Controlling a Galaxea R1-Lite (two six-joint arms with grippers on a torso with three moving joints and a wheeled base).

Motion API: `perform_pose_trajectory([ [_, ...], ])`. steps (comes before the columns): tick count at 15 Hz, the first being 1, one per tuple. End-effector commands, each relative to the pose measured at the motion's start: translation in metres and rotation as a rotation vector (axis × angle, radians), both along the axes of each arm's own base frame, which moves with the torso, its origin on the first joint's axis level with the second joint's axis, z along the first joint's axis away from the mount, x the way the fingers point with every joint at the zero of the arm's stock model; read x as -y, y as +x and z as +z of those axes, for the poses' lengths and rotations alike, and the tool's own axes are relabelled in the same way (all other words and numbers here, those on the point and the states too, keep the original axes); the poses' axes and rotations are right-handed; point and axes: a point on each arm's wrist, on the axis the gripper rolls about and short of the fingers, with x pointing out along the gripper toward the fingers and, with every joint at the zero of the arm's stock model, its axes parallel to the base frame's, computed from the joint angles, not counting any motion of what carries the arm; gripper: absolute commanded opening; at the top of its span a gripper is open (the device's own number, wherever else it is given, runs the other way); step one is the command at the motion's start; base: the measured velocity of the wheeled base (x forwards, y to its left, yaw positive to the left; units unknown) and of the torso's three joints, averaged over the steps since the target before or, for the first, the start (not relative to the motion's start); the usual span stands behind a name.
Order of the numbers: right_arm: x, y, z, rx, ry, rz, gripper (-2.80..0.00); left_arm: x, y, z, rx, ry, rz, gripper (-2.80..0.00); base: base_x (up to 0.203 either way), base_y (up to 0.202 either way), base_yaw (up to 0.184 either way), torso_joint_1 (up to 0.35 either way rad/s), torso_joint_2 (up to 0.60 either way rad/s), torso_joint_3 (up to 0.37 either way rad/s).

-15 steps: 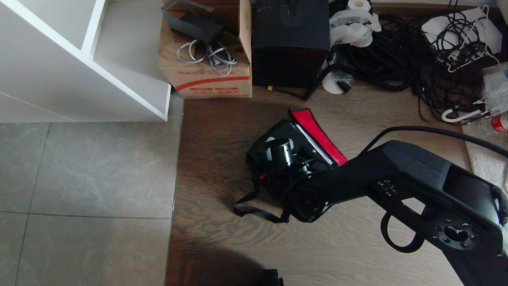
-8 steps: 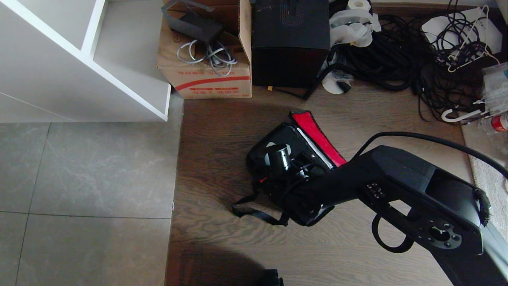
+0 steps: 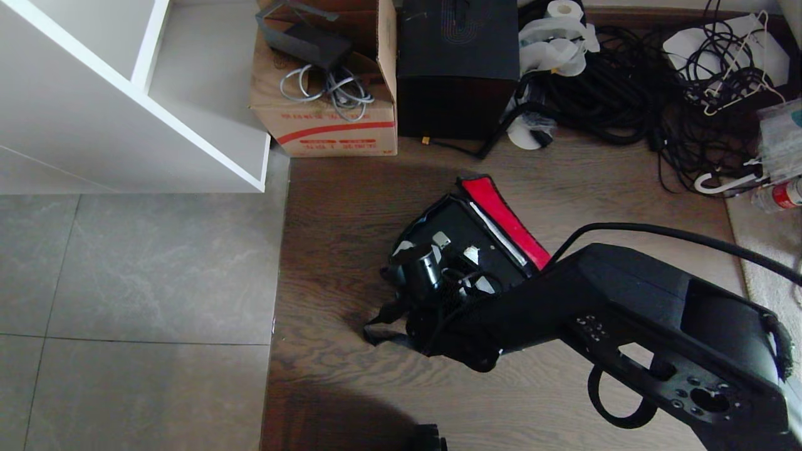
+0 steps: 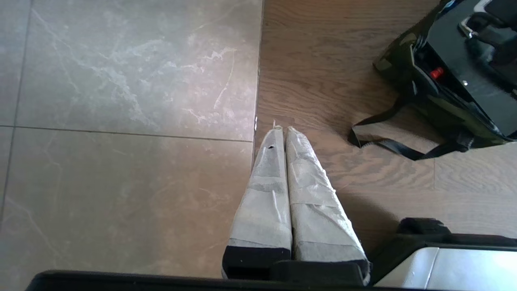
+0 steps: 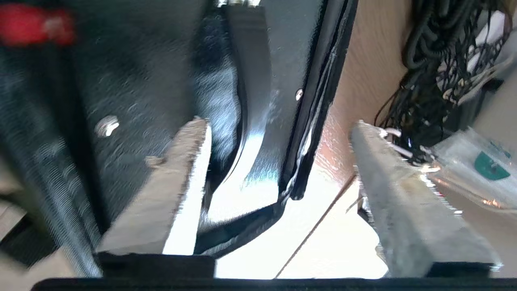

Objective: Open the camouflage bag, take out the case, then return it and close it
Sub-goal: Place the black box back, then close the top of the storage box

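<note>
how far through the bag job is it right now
Still under way: the camouflage bag lies open on the wood floor, red lid lining folded back, and the case sits inside it. In hand: the right gripper hangs over the bag, jaws apart and empty. Still to do: more handling inside the bag. The left gripper is parked over the floor, shut.

Case (image 3: 467, 235) inside camouflage bag (image 4: 440, 109)

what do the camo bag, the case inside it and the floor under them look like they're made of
Camouflage bag: soft woven fabric, matte, with limp webbing straps. Case: hard, smooth, slightly glossy black shell with small metal rivets, probably plastic or coated board. Floor: wood-grain planks, possibly laminate.
</note>
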Motion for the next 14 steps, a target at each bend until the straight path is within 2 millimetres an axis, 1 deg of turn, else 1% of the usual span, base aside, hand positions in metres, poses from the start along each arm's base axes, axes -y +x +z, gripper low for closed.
perform_pose_trajectory([
  [1,-0.002,-0.020,0.015,0.005,0.011,0.032,0.00,0.000,0.000,0.000,0.000,0.000,0.000,-2.80,0.000,0.000,0.000,0.000,0.00,0.000],
  [3,0.006,-0.033,0.035,0.021,0.043,0.041,0.00,0.000,0.000,0.000,0.000,0.000,0.000,-2.80,0.000,0.000,0.000,0.000,0.00,0.000],
  [6,0.030,-0.052,0.066,0.036,0.064,0.037,0.00,0.000,0.000,0.000,0.000,0.000,0.000,-2.80,0.000,0.000,0.000,0.000,0.00,0.000],
  [7,0.042,-0.058,0.077,0.033,0.064,0.031,-2.80,0.000,0.000,0.000,0.000,0.000,0.000,-2.80,0.000,0.000,0.000,0.000,0.00,0.000],
  [9,0.068,-0.071,0.096,0.029,0.075,0.023,-2.80,0.000,0.000,0.000,0.000,0.000,0.000,-2.80,0.000,0.000,0.000,0.000,0.00,0.000],
  [10,0.079,-0.078,0.101,0.030,0.088,0.014,-2.80,0.000,0.000,0.000,0.000,0.000,0.000,-2.80,0.000,0.000,0.000,0.000,0.00,0.000],
  [12,0.110,-0.088,0.116,0.037,0.128,-0.026,-2.80,0.000,0.000,0.000,0.000,0.000,0.000,-2.80,0.000,0.000,0.000,0.000,0.00,0.000],
  [14,0.151,-0.083,0.119,-0.014,0.194,-0.042,-2.80,0.000,0.000,0.000,0.000,0.000,0.000,-2.80,0.000,0.000,0.000,0.000,0.00,0.000],
])
